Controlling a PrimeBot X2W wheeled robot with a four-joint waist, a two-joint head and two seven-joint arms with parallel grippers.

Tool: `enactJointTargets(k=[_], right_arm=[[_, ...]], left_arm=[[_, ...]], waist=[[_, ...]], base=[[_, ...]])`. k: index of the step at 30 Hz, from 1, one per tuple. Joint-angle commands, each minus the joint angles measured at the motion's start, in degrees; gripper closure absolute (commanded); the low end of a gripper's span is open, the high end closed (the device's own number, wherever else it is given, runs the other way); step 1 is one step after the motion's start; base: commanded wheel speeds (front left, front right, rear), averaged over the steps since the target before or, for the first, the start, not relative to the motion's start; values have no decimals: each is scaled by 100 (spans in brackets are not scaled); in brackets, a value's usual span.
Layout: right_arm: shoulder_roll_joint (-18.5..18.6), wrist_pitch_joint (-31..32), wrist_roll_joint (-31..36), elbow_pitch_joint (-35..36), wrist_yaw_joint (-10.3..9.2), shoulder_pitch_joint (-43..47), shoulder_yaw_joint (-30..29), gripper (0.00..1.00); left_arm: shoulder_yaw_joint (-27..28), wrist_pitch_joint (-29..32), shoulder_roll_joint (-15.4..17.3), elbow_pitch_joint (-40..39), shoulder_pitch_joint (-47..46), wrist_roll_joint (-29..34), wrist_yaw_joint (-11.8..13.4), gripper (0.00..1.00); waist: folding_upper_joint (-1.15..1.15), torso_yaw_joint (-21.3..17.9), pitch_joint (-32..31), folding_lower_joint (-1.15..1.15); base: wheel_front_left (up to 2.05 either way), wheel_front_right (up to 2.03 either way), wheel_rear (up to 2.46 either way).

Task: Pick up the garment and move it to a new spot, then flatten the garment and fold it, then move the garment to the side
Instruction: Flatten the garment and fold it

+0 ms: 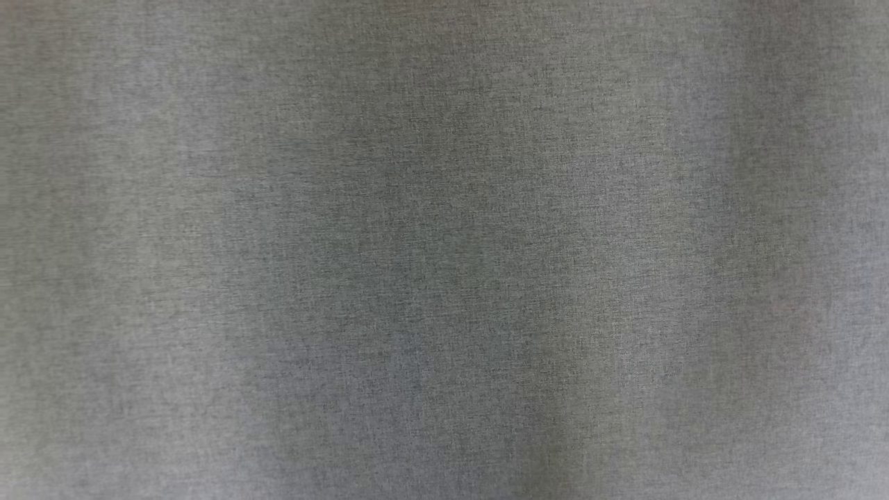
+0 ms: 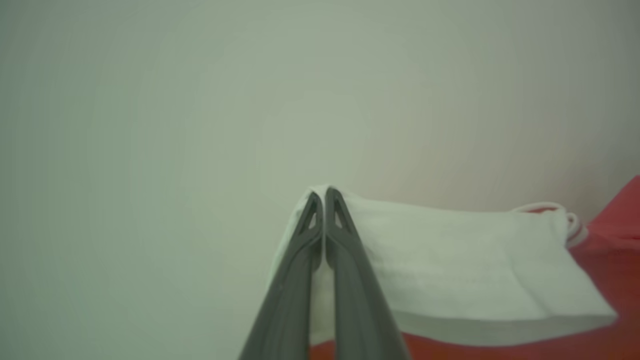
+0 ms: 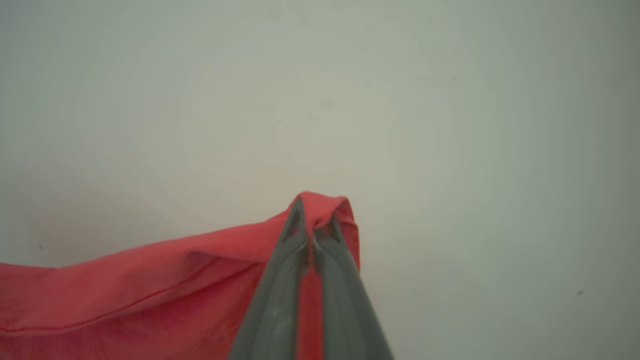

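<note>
A grey, finely woven surface (image 1: 444, 250) faces the head camera. The garment (image 3: 125, 290) is soft red cloth with a stitched seam and a flat white panel (image 2: 450, 260), set against a smooth pale backdrop (image 3: 450, 125). The left tool (image 2: 324, 192) is clamped on the garment's white corner, and the right tool (image 3: 312, 215) is clamped on its bunched red corner

The head camera faces a grey woven surface (image 1: 444, 250) squarely, very near. The left wrist camera looks along the left gripper (image 2: 325, 195), close to the white corner of the garment (image 2: 450, 260); the right wrist camera, along the right gripper (image 3: 312, 212), close to its red corner. Both share the garment and the pale surface (image 2: 150, 125) beyond
</note>
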State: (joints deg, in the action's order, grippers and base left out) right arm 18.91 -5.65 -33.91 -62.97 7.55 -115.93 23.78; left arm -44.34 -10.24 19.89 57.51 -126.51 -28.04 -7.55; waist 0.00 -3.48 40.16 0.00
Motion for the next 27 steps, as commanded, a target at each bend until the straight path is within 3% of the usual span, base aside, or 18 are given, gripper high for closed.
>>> enactJointTargets(k=[1, 6, 13, 21, 27], right_arm=[[37, -92, -81, -14, -16, 172, 91, 100], [39, -269, -229, 56, -16, 568, 263, 100], [-54, -610, -746, 413, -16, 1951, 603, 100], [-62, -872, -1265, 1018, -16, 3623, 736, 100], [89, -940, -1410, 1578, -16, 4846, 786, 100]], left_arm=[[10, -145, -12, 22, 245, -135, 13, 100], [145, -383, 12, -50, 668, -319, 16, 100], [466, -502, 127, -863, 2251, -484, 214, 100], [1079, -495, 557, -2741, 4658, -556, 886, 100], [1560, -496, 883, -4248, 6633, -712, 1535, 100]], waist=[[0, 40, -58, 0], [0, 48, -292, 0], [0, -31, -1047, 0], [0, -206, -1720, 0], [0, -227, -2087, 0]], base=[[0, 0, 0], [0, 0, 0], [0, 0, 0], [0, 0, 0], [0, 0, 0]])
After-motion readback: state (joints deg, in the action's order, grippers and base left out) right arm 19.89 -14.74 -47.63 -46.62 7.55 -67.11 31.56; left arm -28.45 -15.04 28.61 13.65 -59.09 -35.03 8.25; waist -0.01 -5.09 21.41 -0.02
